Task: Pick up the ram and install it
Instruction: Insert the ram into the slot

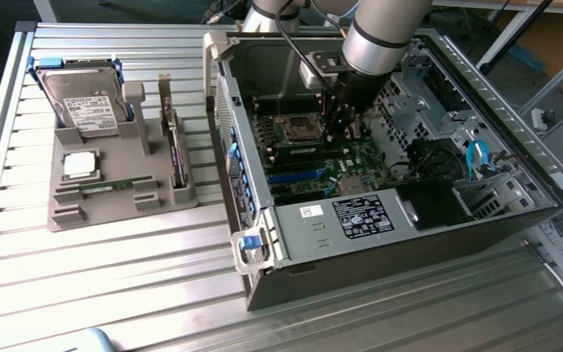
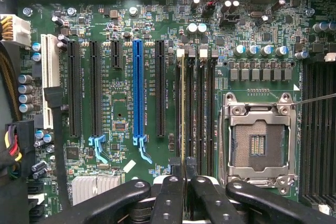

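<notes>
My gripper (image 1: pixel 337 130) reaches down into the open computer case (image 1: pixel 292 220), just beside the empty processor socket (image 1: pixel 297 129). In the wrist view the black fingers (image 2: pixel 173 195) are shut on a ram stick (image 2: pixel 182 103), seen edge-on as a thin pale line. The gripper (image 2: pixel 185 176) holds it along the outermost of the memory slots (image 2: pixel 202 103), on the side away from the socket (image 2: pixel 258 140). Whether the stick is seated in the slot I cannot tell. A second ram stick (image 1: pixel 105 185) lies flat in the grey holder (image 1: pixel 76 220) outside the case.
The grey holder also carries a hard drive (image 1: pixel 86 99), a square silver processor (image 1: pixel 79 164) and an upright dark expansion card (image 1: pixel 174 143). On the motherboard, a blue slot (image 2: pixel 138 90) and black slots sit beside the memory slots. Case walls and drive cages (image 1: pixel 457 198) surround the arm.
</notes>
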Motion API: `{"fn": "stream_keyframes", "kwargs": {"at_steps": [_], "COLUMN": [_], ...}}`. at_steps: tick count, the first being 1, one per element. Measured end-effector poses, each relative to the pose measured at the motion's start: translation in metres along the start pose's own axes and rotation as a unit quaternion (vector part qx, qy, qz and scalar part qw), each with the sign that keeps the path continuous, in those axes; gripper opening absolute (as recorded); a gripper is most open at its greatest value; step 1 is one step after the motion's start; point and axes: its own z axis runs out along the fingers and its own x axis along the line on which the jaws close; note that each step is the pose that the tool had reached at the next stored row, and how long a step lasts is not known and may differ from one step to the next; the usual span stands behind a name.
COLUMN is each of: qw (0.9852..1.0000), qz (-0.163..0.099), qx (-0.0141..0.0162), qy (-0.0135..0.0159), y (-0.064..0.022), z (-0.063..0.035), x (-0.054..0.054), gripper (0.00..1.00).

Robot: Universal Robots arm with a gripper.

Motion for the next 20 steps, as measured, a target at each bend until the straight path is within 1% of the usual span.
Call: {"fn": "stream_keyframes", "kwargs": {"at_steps": [20], "qw": [1.0000], "qz": [0.000], "qx": [0.0000], "qy": [0.0000], "y": [-0.0013], "z": [0.0000], "x": [0.0009], "gripper": [0.12]}}
